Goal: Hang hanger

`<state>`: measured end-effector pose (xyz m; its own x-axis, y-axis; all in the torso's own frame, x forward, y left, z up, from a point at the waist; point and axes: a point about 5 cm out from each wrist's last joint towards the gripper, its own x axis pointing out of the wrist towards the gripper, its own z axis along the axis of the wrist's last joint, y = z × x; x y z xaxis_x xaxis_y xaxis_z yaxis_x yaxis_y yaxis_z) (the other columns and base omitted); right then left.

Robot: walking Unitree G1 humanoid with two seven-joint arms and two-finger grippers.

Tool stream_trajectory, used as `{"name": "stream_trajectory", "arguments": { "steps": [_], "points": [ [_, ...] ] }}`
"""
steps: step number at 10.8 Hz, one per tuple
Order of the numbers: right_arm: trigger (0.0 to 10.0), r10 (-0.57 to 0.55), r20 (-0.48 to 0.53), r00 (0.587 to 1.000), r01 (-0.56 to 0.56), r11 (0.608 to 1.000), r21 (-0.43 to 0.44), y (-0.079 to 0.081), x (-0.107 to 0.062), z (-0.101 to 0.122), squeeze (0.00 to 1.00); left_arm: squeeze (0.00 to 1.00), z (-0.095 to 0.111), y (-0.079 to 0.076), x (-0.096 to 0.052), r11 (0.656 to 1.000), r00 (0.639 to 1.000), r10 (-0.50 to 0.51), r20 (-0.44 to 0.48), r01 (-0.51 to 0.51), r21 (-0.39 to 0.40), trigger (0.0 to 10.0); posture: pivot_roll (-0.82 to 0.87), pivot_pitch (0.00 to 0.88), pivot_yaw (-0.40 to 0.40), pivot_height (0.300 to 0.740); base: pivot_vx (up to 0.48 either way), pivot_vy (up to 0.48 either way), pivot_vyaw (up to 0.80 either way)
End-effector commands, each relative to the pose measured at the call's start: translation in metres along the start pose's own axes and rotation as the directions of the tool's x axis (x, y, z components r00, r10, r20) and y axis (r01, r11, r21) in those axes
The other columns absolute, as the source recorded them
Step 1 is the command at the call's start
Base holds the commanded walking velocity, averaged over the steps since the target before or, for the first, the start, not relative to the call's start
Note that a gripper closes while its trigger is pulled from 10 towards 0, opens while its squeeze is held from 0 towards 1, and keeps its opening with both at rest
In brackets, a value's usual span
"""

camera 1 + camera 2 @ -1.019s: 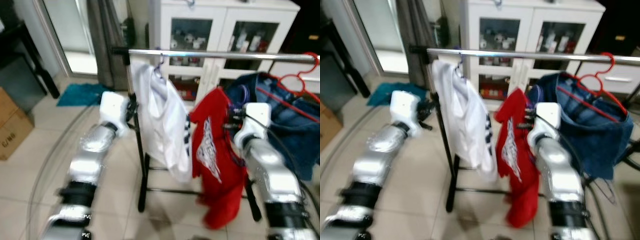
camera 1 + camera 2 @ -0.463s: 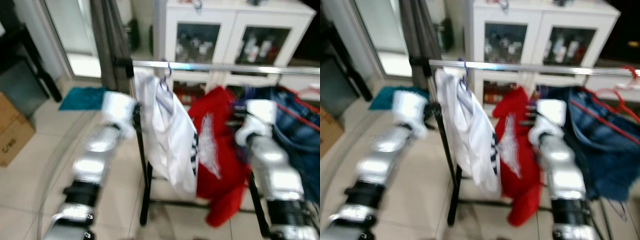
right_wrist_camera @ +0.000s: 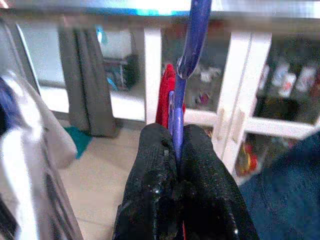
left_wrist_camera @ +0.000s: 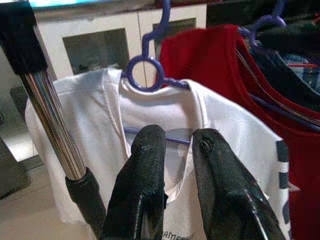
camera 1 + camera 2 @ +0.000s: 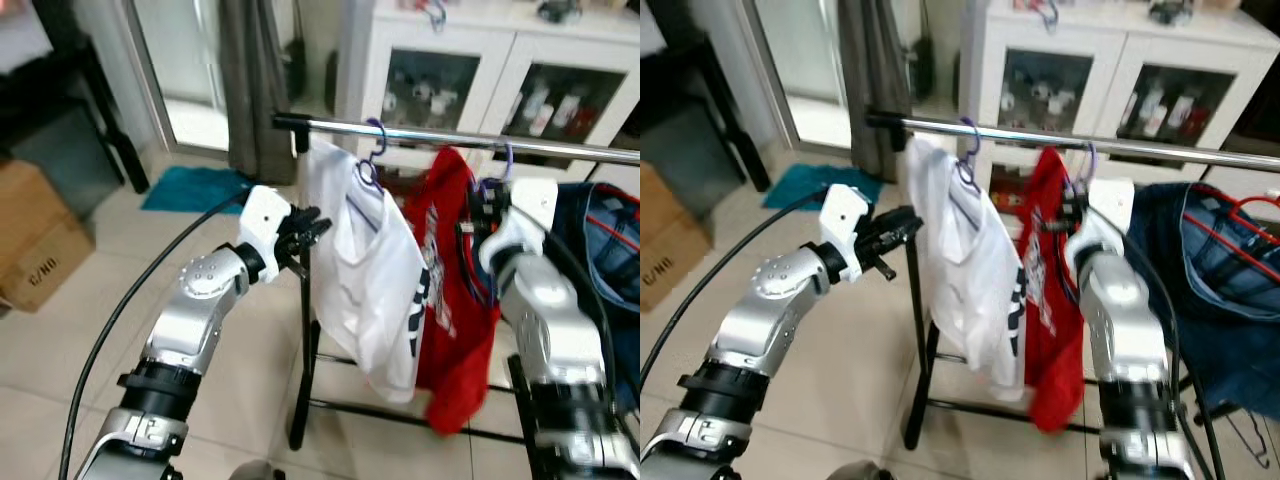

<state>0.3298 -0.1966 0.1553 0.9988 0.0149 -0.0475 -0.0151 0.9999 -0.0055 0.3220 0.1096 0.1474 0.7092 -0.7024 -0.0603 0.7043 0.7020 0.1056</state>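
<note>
Head views: the right gripper [image 5: 1072, 212] pinches the purple hanger [image 5: 1086, 158] carrying the red shirt [image 5: 1048, 300], its hook at the rail [image 5: 1200, 155].

Left wrist: left gripper [image 4: 177, 145], fingers slightly parted, hovers before the white shirt [image 4: 225, 135].

Right wrist: fingers [image 3: 155, 150] clamp the hanger's stem.

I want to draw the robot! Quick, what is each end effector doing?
Left end effector: open, holding nothing, near the white T-shirt.
Right end effector: shut on the purple plastic hanger.
</note>
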Motion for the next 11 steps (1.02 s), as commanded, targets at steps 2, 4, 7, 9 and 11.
{"name": "stream_trajectory", "arguments": {
  "steps": [2,4,7,9,11],
  "points": [
    [10.0,0.008,0.029,1.0,-0.007,1.0,-0.022,-0.002,0.017,0.017,0.0,0.0,0.011,0.0,0.007,0.998,0.998,-0.065,0.006,0.064,0.019,10.0,0.01,0.0,0.001,0.74,0.0,0.0,0.0],
    [10.0,0.004,-0.064,0.998,-0.008,0.998,-0.067,-0.001,0.041,0.02,0.0,0.0,0.015,0.001,0.008,0.996,0.996,-0.087,0.002,0.087,0.026,10.0,0.01,0.0,0.009,0.74,0.0,0.0,0.0],
    [10.0,0.002,-0.184,0.983,-0.016,0.997,-0.077,0.005,0.068,0.023,0.0,0.0,0.017,-0.001,0.008,0.991,0.992,-0.128,-0.014,0.128,0.031,10.0,0.03,0.0,0.01,0.74,0.0,0.0,0.0],
    [10.0,-0.014,-0.266,0.964,-0.005,0.997,-0.071,0.005,0.073,0.017,0.0,0.0,0.016,-0.002,0.005,0.987,0.988,-0.151,-0.035,0.153,0.041,10.0,0.04,0.0,-0.002,0.74,0.0,0.0,0.0],
    [10.0,0.007,-0.292,0.956,-0.016,0.999,-0.03,0.002,0.07,0.008,1.0,0.0,0.014,-0.002,0.002,0.987,0.988,-0.151,-0.043,0.153,0.039,10.0,0.04,0.0,-0.007,0.74,0.0,0.0,0.0]
  ]
}}
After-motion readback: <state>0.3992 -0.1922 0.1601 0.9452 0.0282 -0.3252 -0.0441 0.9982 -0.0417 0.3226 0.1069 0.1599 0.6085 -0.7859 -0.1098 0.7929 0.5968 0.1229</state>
